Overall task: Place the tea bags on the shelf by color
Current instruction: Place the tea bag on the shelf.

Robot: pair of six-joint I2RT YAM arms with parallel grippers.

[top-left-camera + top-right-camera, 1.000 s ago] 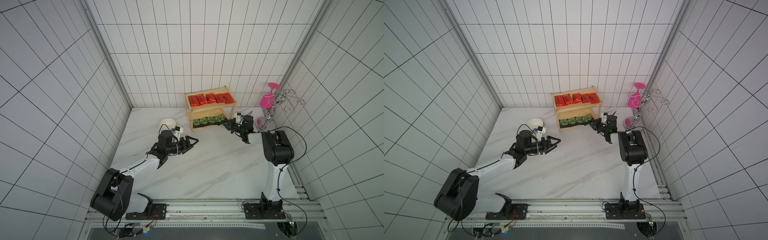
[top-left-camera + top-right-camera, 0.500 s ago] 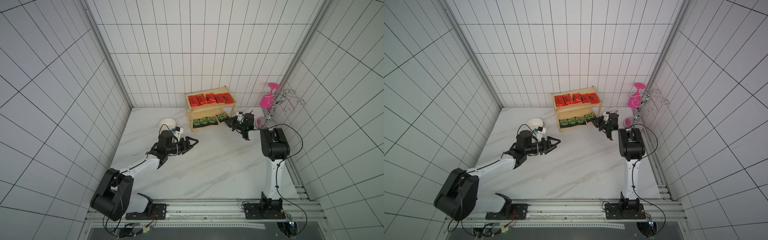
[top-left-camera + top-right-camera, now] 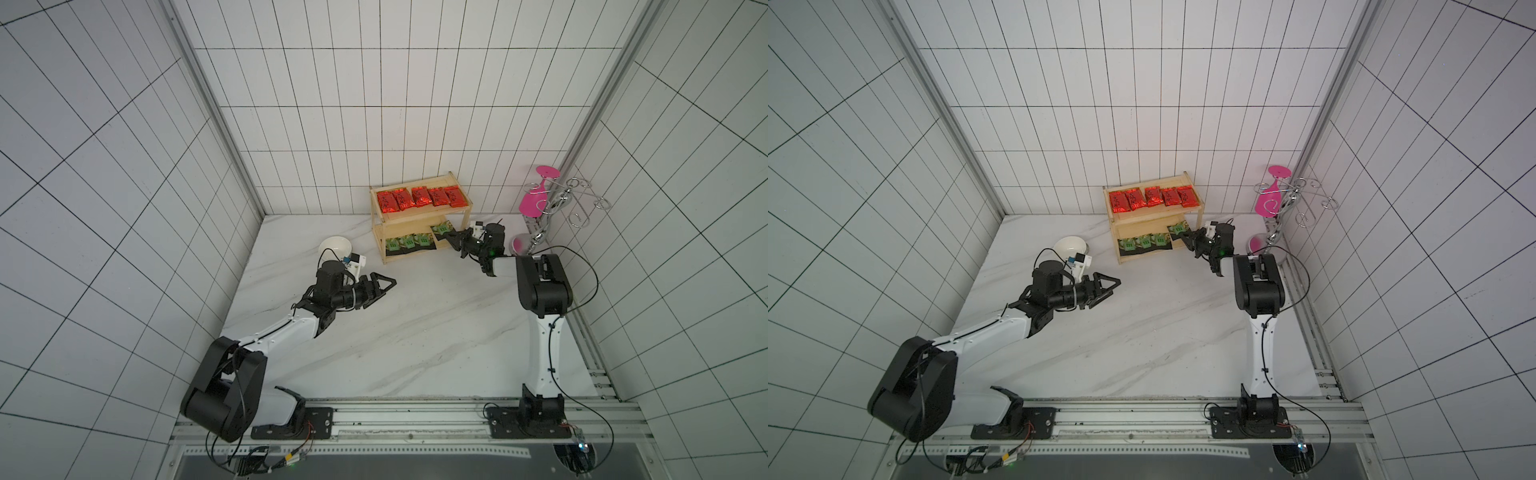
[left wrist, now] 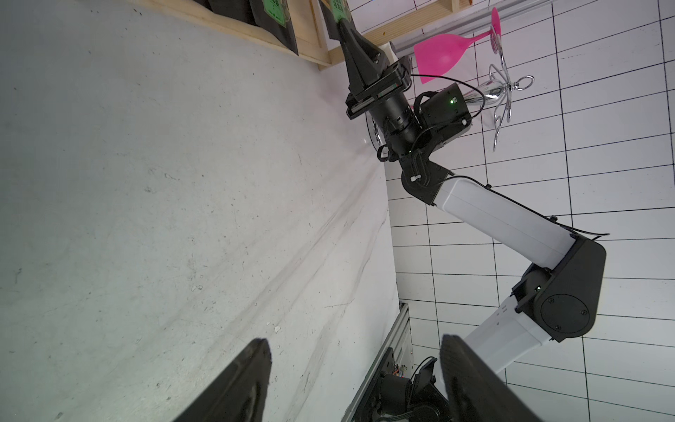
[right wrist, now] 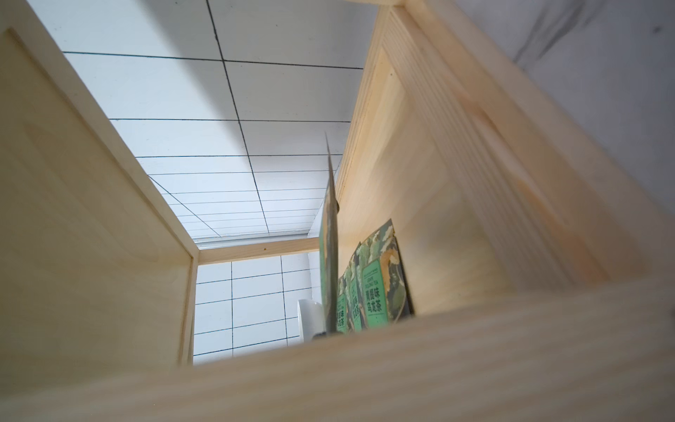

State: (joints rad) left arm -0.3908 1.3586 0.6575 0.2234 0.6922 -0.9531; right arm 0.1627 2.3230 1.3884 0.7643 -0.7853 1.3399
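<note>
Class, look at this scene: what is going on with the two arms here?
The right gripper, shut on a green tea bag, reaches into the shelf at the lower tier's right end, where three green ones lie. Five red tea bags lie on the top tier. The left gripper hangs open and empty over the table.

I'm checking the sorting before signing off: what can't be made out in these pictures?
- Right gripper: fingertips hidden in the right wrist view by a blurred rail of the shelf.
- Green tea bag it holds: edge-on there, tiny in both top views; whether it rests on the lower board is unclear.
- Red tea bags: script too small in both top views.
- Back of the lower board: covered by the upper board in both top views.
</note>
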